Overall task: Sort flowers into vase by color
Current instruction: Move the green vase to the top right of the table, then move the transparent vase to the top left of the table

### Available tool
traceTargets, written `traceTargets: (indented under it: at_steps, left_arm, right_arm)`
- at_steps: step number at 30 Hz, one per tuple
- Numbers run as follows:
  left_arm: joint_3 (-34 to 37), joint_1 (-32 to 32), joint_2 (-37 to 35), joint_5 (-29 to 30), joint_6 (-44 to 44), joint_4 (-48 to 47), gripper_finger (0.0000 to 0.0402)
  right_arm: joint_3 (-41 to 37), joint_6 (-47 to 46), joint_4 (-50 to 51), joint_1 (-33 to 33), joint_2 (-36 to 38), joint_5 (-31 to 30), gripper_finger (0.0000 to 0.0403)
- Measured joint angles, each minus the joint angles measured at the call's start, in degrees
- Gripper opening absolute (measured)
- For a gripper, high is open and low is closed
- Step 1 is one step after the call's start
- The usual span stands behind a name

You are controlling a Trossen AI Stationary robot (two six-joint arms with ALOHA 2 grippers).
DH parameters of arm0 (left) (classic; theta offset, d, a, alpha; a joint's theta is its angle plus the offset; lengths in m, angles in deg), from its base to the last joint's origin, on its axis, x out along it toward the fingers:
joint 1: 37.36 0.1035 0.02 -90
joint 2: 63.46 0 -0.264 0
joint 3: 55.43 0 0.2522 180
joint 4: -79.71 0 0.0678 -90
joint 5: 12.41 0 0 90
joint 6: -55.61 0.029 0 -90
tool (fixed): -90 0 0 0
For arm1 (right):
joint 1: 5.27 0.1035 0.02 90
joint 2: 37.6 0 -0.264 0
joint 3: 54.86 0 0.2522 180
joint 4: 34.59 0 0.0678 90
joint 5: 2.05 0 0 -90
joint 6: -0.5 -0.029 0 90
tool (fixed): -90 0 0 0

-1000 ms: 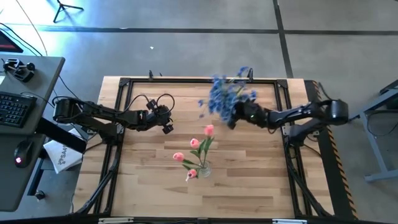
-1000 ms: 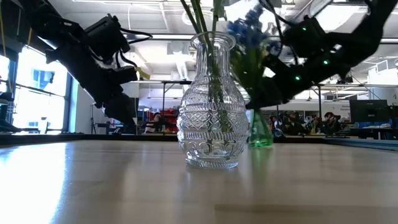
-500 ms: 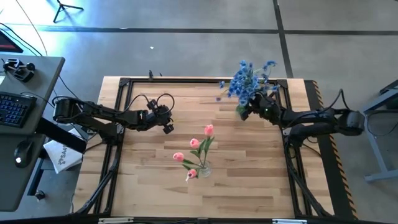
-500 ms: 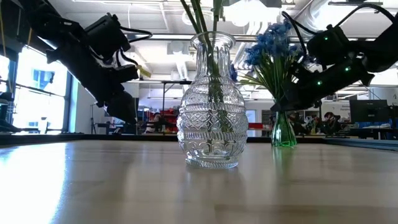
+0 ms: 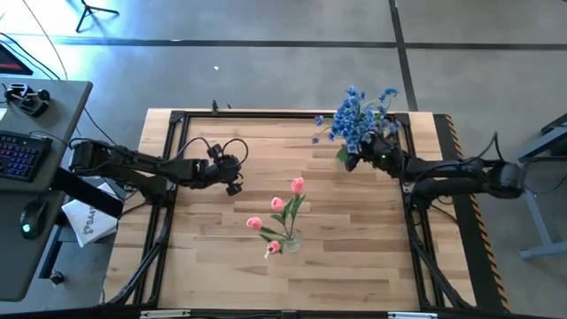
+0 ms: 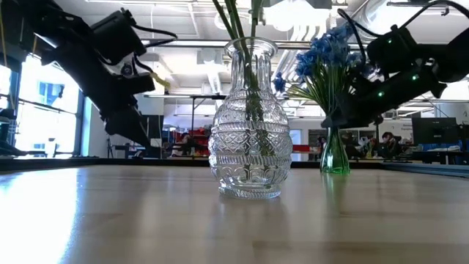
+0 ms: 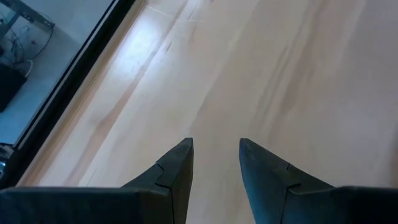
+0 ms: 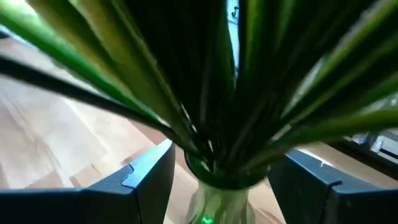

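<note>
Near the table's far right corner, the blue flowers stand bunched in a small green vase, stems spreading from its neck. The right gripper sits spread around that neck, seemingly without pinching it, though the stems block much of the wrist view. Closer to the table's middle, the pink tulips stand in a clear patterned vase. The left gripper hovers over bare wood at left, slightly parted, holding nothing.

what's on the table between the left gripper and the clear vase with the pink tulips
Nothing: in the high view only bare wood separates the left gripper from the clear vase of pink tulips. The left wrist view also shows only bare tabletop ahead.
</note>
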Motion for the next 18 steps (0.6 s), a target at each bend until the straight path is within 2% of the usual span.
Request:
traceTargets:
  at_steps: [4, 10, 15, 18]
  left_arm:
    - [0.18, -2.15, -3.26, -0.01, -1.51, -4.17, 0.0120]
    - [5.99, -5.81, -8.95, -3.76, -5.20, 1.58, 0.0120]
    - [9.34, -10.62, -13.12, -7.68, -10.11, 8.87, 0.0119]
    - [9.09, -14.52, -13.40, -6.80, -11.83, 8.73, 0.0112]
  right_arm:
    - [0.00, -1.55, 5.95, 0.15, 5.23, 0.05, 0.0235]
    - [1.89, -10.31, 24.92, 1.45, 15.31, 0.24, 0.0222]
    - [4.26, -13.45, 34.09, 5.56, 20.45, -1.54, 0.0205]
    - [5.38, -16.76, 37.61, 9.14, 22.10, -4.12, 0.0196]
